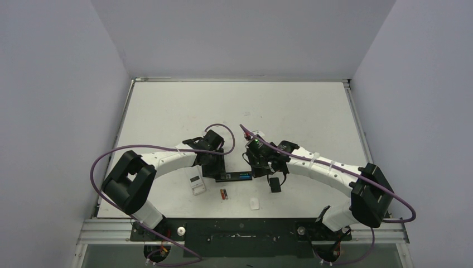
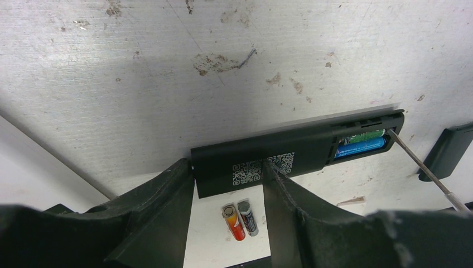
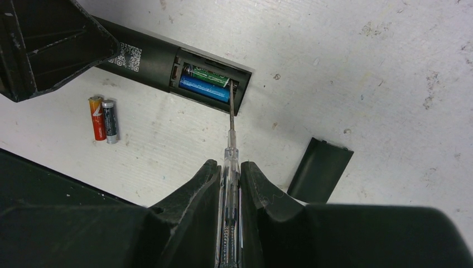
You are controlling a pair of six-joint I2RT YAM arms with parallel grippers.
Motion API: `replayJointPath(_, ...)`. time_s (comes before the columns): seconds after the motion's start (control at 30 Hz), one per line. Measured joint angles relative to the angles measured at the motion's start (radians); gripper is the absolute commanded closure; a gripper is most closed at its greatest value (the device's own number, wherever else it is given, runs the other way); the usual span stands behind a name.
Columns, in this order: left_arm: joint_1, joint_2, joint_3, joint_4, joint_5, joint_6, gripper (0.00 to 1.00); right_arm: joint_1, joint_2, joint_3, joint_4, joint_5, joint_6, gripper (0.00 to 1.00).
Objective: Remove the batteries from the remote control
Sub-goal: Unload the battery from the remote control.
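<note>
the left arm (image 1: pixel 167 159) curves in from the near left, its wrist turned down over the closed end of the black remote control (image 2: pixel 290 153); the left pincer (image 2: pixel 227 167) stands parted and clasps nothing; one finger (image 2: pixel 162 206) sits just beside the remote's end, and the other finger (image 2: pixel 290 206) has its tip over the labelled back; the right arm (image 1: pixel 326 166) bends in from the right; the right pincer (image 3: pixel 228 170) is clenched on the clear handle of a screwdriver (image 3: pixel 231 151), whose tip reaches into the open compartment at the remote's other end; there a blue cell (image 3: pixel 203 87) and a green cell (image 3: pixel 209 74) lie side by side; an orange-red battery (image 3: pixel 97 118) and a dark battery (image 3: pixel 110 121) lie touching on the surface (image 1: pixel 234 106), near the remote; the black battery cover (image 3: pixel 321 170) lies apart, beside the screwdriver; a white remote (image 1: pixel 197 184) and a small white piece (image 1: pixel 254 204) lie nearer the arm bases.
</note>
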Motion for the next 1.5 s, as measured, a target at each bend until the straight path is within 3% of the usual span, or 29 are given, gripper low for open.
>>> replayJointPath(1.5,-0.006,0.007,0.013,-0.016,-0.009,0.003,0.57,0.002,-0.01,0.013,-0.039,-0.006,0.0,0.95)
